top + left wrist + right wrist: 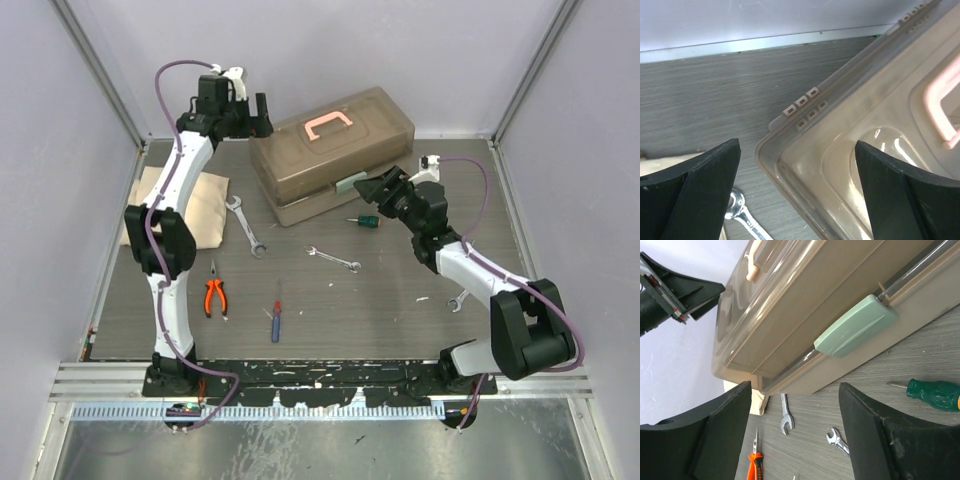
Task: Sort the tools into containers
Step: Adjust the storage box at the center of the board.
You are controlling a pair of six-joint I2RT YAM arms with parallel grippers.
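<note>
Left gripper (262, 110) gapes empty at the rear corner of the closed, translucent brown toolbox (335, 150). Orange-handled pliers (214, 296), a shiny silver wrench (246, 226) and a green screwdriver (363, 222) lie loose on the grained grey table (400, 310). Right gripper (378, 188), spread empty, faces the smooth pale-green latch (856, 326).

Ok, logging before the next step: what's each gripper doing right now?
Left gripper: open, empty, above the toolbox corner.
Right gripper: open, empty, facing its latch.
</note>
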